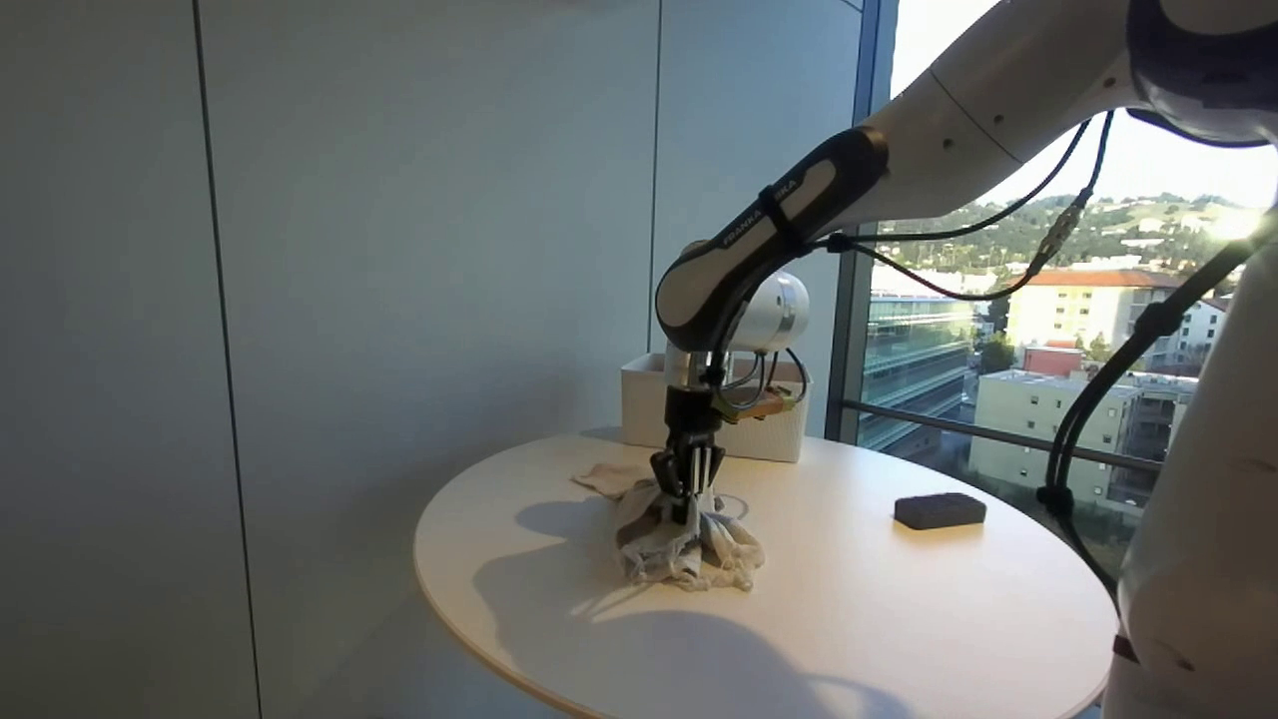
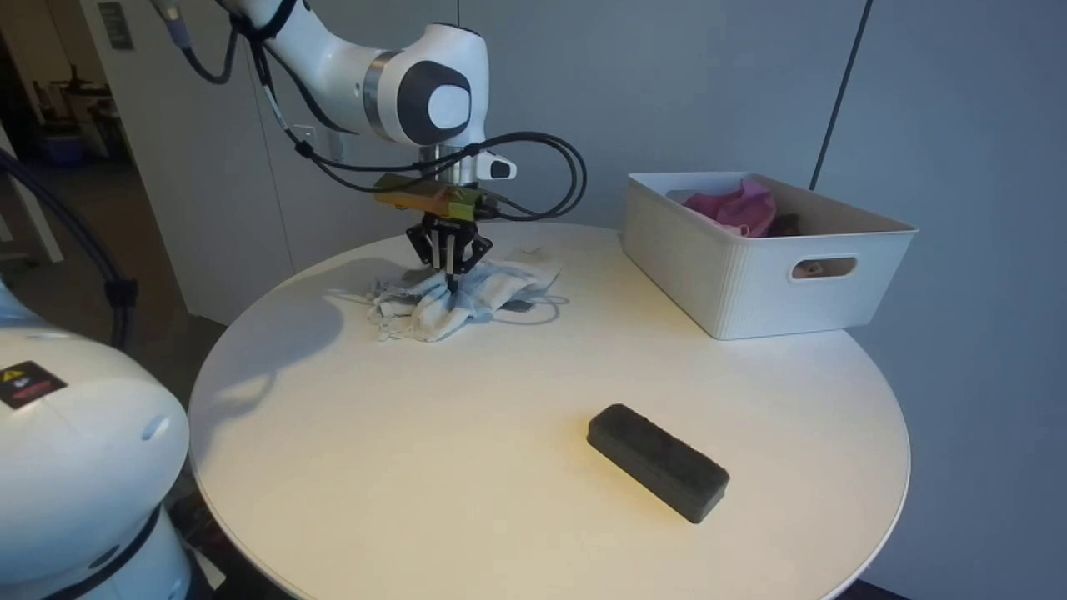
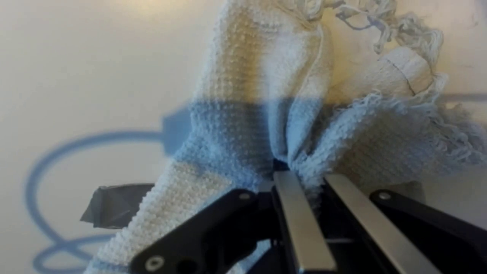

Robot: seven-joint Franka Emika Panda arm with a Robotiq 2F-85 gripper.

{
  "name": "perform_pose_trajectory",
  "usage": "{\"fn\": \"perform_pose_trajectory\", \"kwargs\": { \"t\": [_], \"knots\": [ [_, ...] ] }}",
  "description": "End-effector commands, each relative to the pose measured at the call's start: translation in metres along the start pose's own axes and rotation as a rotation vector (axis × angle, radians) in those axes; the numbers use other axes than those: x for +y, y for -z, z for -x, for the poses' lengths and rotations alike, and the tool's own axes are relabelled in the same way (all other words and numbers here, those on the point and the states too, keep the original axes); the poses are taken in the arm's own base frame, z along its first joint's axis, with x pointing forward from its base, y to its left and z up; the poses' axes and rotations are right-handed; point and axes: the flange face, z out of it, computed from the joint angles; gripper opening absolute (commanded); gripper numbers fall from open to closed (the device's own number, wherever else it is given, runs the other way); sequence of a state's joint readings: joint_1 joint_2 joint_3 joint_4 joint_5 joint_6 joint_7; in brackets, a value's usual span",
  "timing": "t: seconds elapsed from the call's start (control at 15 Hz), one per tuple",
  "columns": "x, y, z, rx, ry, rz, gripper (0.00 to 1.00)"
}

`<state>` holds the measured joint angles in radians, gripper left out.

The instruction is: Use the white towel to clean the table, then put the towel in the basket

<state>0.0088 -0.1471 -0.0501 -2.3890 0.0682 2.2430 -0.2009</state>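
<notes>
The white towel [image 1: 734, 554] lies bunched on the round white table [image 1: 849, 639]. It also shows in an exterior view [image 2: 492, 287] and, with its frayed fringe, in the wrist view [image 3: 236, 68]. My gripper [image 1: 689, 504] points straight down into the towel, and it shows in an exterior view [image 2: 453, 279] as well. In the wrist view the two fingers [image 3: 306, 177] are close together with a gathered fold of towel pinched between them. The fingertips are partly hidden by cloth. The white basket [image 2: 792, 300] stands on the table, and it shows behind my arm in an exterior view [image 1: 764, 439].
Pink cloth [image 2: 742, 208] and something dark lie in the basket. A black oblong block [image 2: 658, 462] lies on the table, also in an exterior view [image 1: 939, 511]. A dark grey flat patch [image 3: 118, 205] shows beside the towel. A wall and a window stand behind the table.
</notes>
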Motion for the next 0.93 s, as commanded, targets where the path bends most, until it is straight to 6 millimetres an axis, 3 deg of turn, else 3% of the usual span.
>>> {"fn": "perform_pose_trajectory", "kwargs": {
  "t": [0.0,0.33,0.53,0.67,0.87],
  "knots": [
    [0.033,0.01,-0.01,-0.024,-0.028,-0.008,0.11],
    [0.116,0.024,-0.01,0.026,-0.242,0.031,0.11],
    [0.145,0.032,-0.011,0.042,-0.333,0.054,0.11],
    [0.142,0.032,-0.015,0.023,-0.341,0.077,0.11],
    [0.095,0.028,-0.017,-0.065,-0.203,-0.02,0.11]
  ]
}}
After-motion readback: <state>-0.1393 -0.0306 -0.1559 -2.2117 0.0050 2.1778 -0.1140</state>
